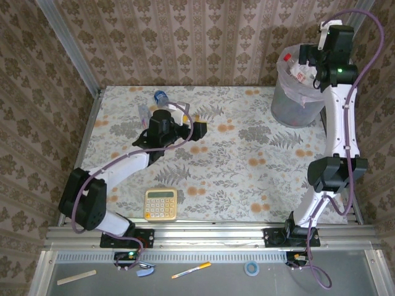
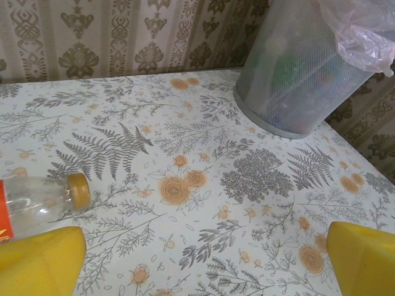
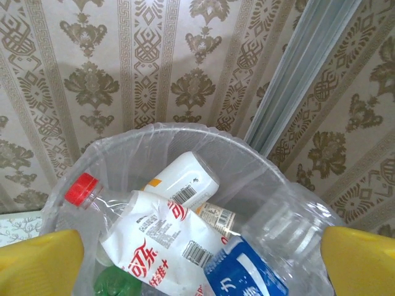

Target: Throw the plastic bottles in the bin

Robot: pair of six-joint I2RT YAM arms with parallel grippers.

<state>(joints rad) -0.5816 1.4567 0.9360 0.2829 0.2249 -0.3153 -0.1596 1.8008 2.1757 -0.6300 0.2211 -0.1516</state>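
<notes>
The bin (image 1: pixel 290 106) is a grey mesh basket with a pale bag liner, standing at the table's far right. My right gripper (image 1: pixel 308 61) hangs over its mouth, open and holding nothing (image 3: pixel 200 265). Inside the bin (image 3: pixel 185 127) lie several plastic bottles: a white one (image 3: pixel 183 179), a red-capped clear one (image 3: pixel 83 189), a crumpled one with a red-and-white label (image 3: pixel 157 240) and a blue-labelled one (image 3: pixel 247 274). My left gripper (image 1: pixel 196 128) is well above the table's middle, open and empty (image 2: pixel 200 265). A clear bottle with a tan cap (image 2: pixel 43 202) lies just beyond its left finger (image 2: pixel 37 262). A blue-capped bottle (image 1: pixel 162 97) lies at the far left.
A yellow calculator (image 1: pixel 161 204) lies near the front edge between the arm bases. Papered walls close in the table on three sides, with a metal post (image 3: pixel 302 68) right behind the bin. From the left wrist, the bin (image 2: pixel 290 80) stands ahead on the right.
</notes>
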